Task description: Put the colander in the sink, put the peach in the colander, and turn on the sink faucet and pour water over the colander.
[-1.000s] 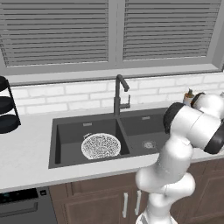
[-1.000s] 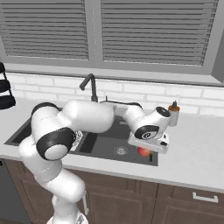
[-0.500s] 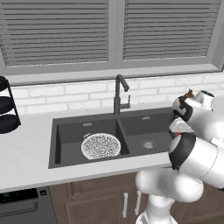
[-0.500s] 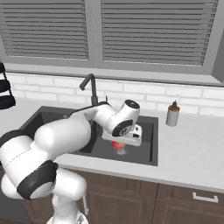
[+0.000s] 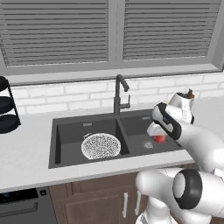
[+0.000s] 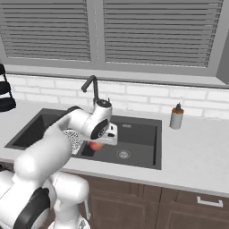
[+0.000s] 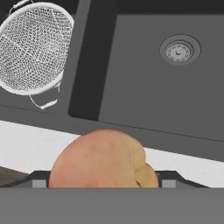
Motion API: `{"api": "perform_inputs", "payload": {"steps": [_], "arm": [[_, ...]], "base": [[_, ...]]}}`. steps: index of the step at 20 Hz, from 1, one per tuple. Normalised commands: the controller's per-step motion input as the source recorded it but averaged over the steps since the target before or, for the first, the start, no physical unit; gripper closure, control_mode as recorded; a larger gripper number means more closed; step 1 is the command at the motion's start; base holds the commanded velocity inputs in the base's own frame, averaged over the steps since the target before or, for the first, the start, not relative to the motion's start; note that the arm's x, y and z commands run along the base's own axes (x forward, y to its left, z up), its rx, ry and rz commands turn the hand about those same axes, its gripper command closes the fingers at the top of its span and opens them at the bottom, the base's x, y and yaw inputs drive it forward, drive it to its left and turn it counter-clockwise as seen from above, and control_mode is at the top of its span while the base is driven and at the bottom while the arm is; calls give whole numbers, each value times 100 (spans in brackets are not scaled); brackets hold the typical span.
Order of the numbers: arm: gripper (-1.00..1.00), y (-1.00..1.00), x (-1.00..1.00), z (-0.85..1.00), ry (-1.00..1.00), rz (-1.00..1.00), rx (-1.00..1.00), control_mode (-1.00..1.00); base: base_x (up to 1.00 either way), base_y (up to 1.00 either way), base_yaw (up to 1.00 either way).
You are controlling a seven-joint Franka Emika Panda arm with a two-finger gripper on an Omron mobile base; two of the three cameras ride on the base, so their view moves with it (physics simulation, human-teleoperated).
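Observation:
My gripper is shut on the peach, a red-orange fruit held above the front part of the sink's right basin. Seen from the hand, the peach bulges between the fingers over the sink's front rim. The white speckled colander lies in the left basin of the dark grey sink; it also appears in the hand view as the colander, up and to the left. The tall dark faucet stands behind the divider, with no water running. From the right, the peach hangs under the hand near the divider.
A black tiered rack stands on the counter at far left. A soap bottle sits on the counter right of the sink. The right basin's silver drain lies bare. A window sill and brick wall run behind the faucet.
The arm has swung leftward with the peach in its gripper, from the sink's right edge to over the right basin near the divider. The colander has stayed put.

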Motion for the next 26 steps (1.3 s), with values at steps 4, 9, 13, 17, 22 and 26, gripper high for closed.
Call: {"api": "perform_inputs", "payload": {"steps": [4, 9, 13, 17, 22, 26], "arm": [[100, 100, 0, 11, 0, 1, 0, -100], [100, 100, 1, 3, 0, 0, 0, -100], [100, 100, 10, 0, 0, 0, 0, -100], [100, 100, 23, 0, 0, 0, 0, -100], [100, 97, 58, 0, 0, 0, 0, -100], [100, 70, 81, 0, 1, -4, 0, -100]], "base": [[0, 0, 0], [0, 0, 0], [0, 0, 0], [0, 0, 0], [0, 0, 0], [0, 0, 0]]}}
